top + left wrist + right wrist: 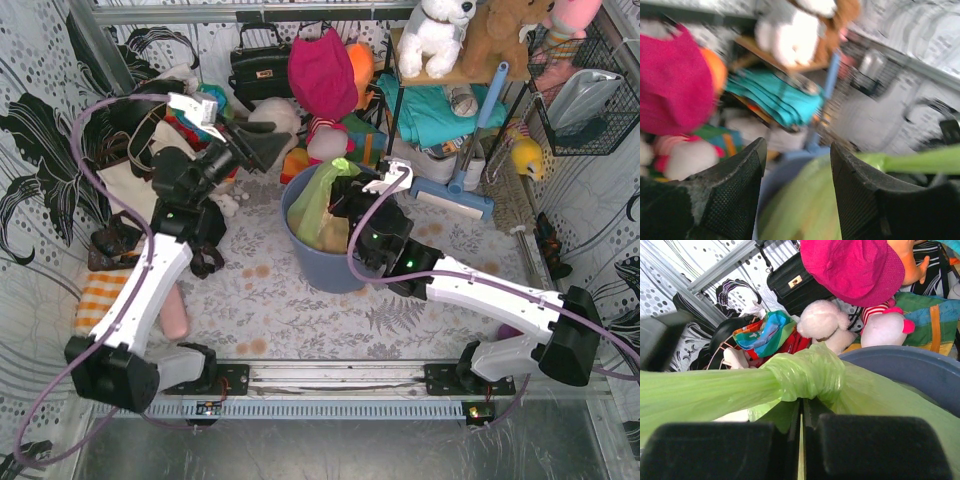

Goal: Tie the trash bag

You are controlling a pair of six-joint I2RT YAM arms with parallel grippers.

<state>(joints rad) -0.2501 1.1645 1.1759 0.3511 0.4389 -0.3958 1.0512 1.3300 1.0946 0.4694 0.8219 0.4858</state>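
Note:
The light-green trash bag (318, 203) sits in the blue-grey bin (325, 268) at the middle of the table, with tan paper showing through its film. In the right wrist view its neck is wound into a knot (809, 374), and a taut tail (700, 395) stretches off to the left. My right gripper (801, 404) is shut on bag film just under the knot; it also shows over the bin's right rim in the top view (347, 197). My left gripper (797, 150) is open and empty. It hovers left of the bag (800, 207), apart from it, as the top view (265, 150) shows.
Stuffed toys, a pink hat (322, 75) and a black handbag (260, 65) crowd the back. A shelf with a blue dustpan (455, 195) stands back right, and a wire basket (585, 100) hangs on the right wall. An orange striped cloth (100, 300) lies at the left.

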